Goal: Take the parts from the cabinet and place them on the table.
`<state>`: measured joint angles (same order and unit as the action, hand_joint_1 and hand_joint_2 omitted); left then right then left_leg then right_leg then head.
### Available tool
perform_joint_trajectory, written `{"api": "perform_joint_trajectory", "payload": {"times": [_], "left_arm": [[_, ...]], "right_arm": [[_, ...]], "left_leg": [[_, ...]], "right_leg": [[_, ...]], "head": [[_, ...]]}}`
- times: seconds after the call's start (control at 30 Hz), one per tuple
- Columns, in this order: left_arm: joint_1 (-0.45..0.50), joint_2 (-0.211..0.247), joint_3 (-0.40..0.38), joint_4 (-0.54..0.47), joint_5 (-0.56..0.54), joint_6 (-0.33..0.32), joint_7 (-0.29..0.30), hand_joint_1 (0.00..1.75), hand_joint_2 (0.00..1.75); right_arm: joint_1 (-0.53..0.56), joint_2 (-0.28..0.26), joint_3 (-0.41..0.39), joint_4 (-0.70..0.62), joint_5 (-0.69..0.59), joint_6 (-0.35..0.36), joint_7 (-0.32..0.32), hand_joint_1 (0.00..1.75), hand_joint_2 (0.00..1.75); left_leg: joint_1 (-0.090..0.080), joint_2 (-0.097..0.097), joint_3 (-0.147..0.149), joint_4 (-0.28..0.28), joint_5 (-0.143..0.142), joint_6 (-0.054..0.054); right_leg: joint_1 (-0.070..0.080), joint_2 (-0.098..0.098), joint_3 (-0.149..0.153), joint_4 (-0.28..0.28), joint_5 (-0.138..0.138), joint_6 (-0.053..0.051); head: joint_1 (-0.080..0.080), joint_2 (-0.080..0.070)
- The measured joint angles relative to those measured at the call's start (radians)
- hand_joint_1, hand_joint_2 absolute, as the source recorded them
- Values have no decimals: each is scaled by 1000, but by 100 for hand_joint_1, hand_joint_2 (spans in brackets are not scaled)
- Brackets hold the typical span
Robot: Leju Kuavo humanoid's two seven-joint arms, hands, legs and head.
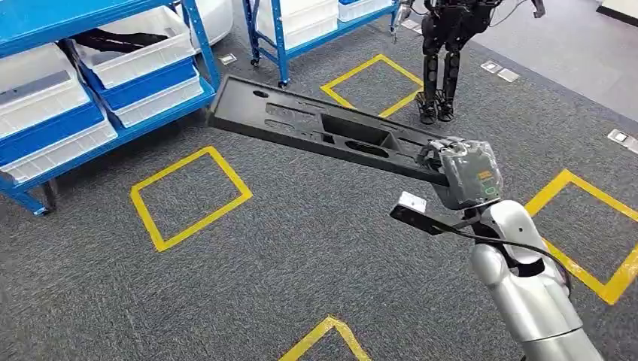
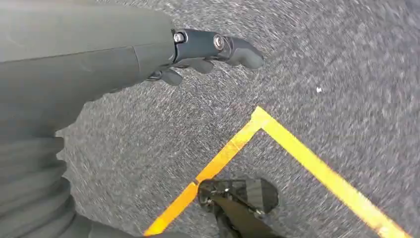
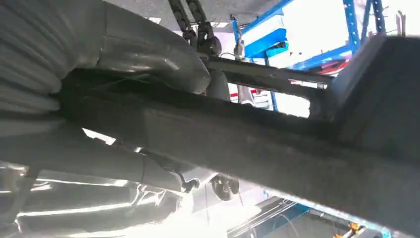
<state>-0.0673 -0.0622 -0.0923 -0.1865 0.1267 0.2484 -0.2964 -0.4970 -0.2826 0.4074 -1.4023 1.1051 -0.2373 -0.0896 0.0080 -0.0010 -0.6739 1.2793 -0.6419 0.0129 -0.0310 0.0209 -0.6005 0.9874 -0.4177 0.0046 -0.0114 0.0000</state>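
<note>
In the head view, the right hand point(image 1: 459, 171) gripped one end of a long black plastic panel point(image 1: 316, 128), its fingers closed around the near edge. The panel stuck out level over the grey carpet point(image 1: 316, 248), its far end pointing toward the blue shelving rack point(image 1: 83, 90) loaded with white and blue bins point(image 1: 143, 56). Yellow tape squares point(image 1: 188, 197) marked the carpet beneath and around the panel. Another humanoid robot point(image 1: 444, 53) stood on the carpet beyond the panel, beside a second blue rack point(image 1: 301, 30).

In the left wrist view, the left hand point(image 2: 198, 54) hung above the carpet with its dark fingers point(image 2: 237, 52) stretched out and apart, holding nothing. A yellow tape corner point(image 2: 262, 121) lay on the floor below it.

In the right wrist view, the panel point(image 3: 277, 144) ran across the frame, pressed between the thick grey thumb point(image 3: 148, 49) on one side and the fingers point(image 3: 99, 158) on the other. Blue rack frames point(image 3: 317, 44) showed blurred and overexposed behind it.
</note>
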Motion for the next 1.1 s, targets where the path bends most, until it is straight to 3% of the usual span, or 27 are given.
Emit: {"api": "perform_joint_trajectory", "payload": {"times": [0.03,0.07,0.13,0.17,0.2,0.27,0.33,0.37,0.4,0.43,0.5,0.53,0.57,0.6,0.63,0.67,0.7,0.73,0.77,0.83,0.87,0.9,0.93,0.97,1.03,1.07,1.1], "left_arm": [[1,0,2,0,1,1,0,0,175],[2,0,4,0,1,2,0,0,175],[1,1,6,0,1,3,0,0,175],[2,1,6,0,1,3,0,0,175],[2,2,6,1,1,3,1,0,175],[3,2,6,1,-1,0,2,0,175],[4,3,6,2,-3,-10,3,0,175],[2,3,6,2,-5,-15,3,0,175],[3,3,6,2,-10,-18,3,0,175],[6,6,6,2,-12,-18,3,0,175],[19,9,6,2,-15,-18,6,0,175],[22,10,6,2,-19,-19,6,0,175],[24,9,6,2,-23,-18,6,0,175],[25,8,6,2,-25,-19,5,0,175],[25,6,5,2,-32,-19,3,0,175],[25,6,5,2,-35,-19,2,0,175],[25,6,5,2,-40,-19,2,0,175],[27,5,5,2,-42,-20,1,0,175],[27,6,4,2,-43,-20,0,0,175],[26,5,3,2,-45,-21,0,0,175],[26,5,2,2,-49,-21,1,0,175],[25,6,0,2,-54,-21,0,0,175],[27,6,-1,2,-55,-21,0,0,175],[30,5,-3,2,-59,-26,1,0,175],[32,5,-8,3,-74,-29,3,0,175],[34,5,-13,3,-76,-30,4,0,175],[35,5,-14,3,-81,-30,5,0,175]], "right_arm": [[-2,14,4,4,5,2,0,175,175],[-4,20,8,5,5,5,0,175,175],[-10,28,14,10,7,8,0,175,175],[-14,33,18,11,7,8,0,175,175],[-17,34,19,11,7,7,0,175,175],[-25,38,20,11,7,7,1,175,175],[-25,34,17,11,7,7,5,175,175],[-24,25,14,10,6,6,5,175,175],[-24,14,8,9,3,4,6,175,175],[-22,7,3,8,-2,0,7,175,175],[-4,-10,-8,3,-10,-10,7,175,175],[8,-18,-14,-1,-15,-16,7,175,175],[19,-27,-20,-7,-19,-17,9,175,175],[29,-38,-29,-16,-23,-18,13,175,175],[38,-49,-41,-27,-25,-19,18,175,175],[47,-63,-55,-41,-27,-19,20,175,175],[52,-73,-68,-54,-30,-19,21,175,175],[54,-78,-77,-63,-31,-20,21,175,175],[62,-84,-86,-73,-32,-24,21,175,175],[82,-100,-99,-86,-34,-25,23,175,175],[91,-107,-108,-95,-34,-26,24,175,175],[96,-111,-117,-105,-34,-29,24,175,175],[100,-116,-122,-109,-34,-29,26,175,175],[111,-118,-127,-116,-34,-30,27,175,175],[148,-133,-144,-140,-41,-37,34,175,175],[169,-145,-155,-148,-45,-38,37,175,175],[185,-156,-168,-154,-50,-43,39,175,175]], "left_leg": [[2,-1,-17,36,-3,0],[3,-1,-10,21,16,1],[9,-11,69,-134,107,3],[15,-40,116,-222,144,4],[21,-99,137,-268,139,2],[14,-71,131,-268,143,5],[4,-48,132,-272,154,22],[11,-31,132,-284,166,37],[5,-23,130,-284,169,44],[4,-10,127,-284,171,50],[-2,23,121,-284,172,53],[-4,38,119,-283,173,53],[-5,52,118,-283,173,53],[-6,64,118,-283,173,53],[-6,78,118,-283,172,52],[-7,89,120,-282,171,50],[-15,100,122,-282,168,46],[-20,112,120,-280,165,40],[-24,125,124,-278,164,37],[-21,149,128,-281,162,32],[-15,141,123,-274,154,21],[-12,78,116,-249,129,13],[-9,33,94,-193,88,11],[-7,9,60,-110,40,9],[-5,1,-1,26,-14,9],[-5,1,-7,39,-6,9],[-4,0,9,6,22,12]], "right_leg": [[2,15,-2,0,2,0],[2,27,-4,1,4,0],[-1,55,-5,3,9,7],[-1,67,-5,5,11,10],[4,75,-11,7,13,15],[8,94,-24,6,23,30],[10,120,-31,-4,37,50],[12,95,-44,8,30,49],[13,38,-57,40,8,46],[14,7,-88,108,-31,40],[11,-6,-169,293,-105,39],[11,-7,-184,337,-117,46],[10,-9,-174,329,-113,53],[9,-12,-138,279,-95,62],[9,-24,-85,191,-69,70],[9,-57,-20,86,-43,76],[15,-130,23,5,-39,68],[30,-121,33,6,-30,57],[26,-101,22,6,-25,44],[29,-76,18,6,-23,36],[7,-61,20,0,-15,23],[7,-47,16,0,-13,18],[7,-37,14,0,-10,6],[8,-24,11,0,-8,2],[11,3,7,0,-6,-1],[12,18,7,1,-5,0],[12,31,7,2,-5,0]], "head": [[0,0],[0,0],[0,0],[0,0],[1,0],[2,0],[1,0],[3,0],[3,0],[12,0],[12,0],[14,0],[12,0],[13,0],[13,0],[13,0],[17,0],[15,0],[10,0],[11,0],[13,0],[9,0],[8,0],[8,0],[7,0],[7,0],[6,0]]}}
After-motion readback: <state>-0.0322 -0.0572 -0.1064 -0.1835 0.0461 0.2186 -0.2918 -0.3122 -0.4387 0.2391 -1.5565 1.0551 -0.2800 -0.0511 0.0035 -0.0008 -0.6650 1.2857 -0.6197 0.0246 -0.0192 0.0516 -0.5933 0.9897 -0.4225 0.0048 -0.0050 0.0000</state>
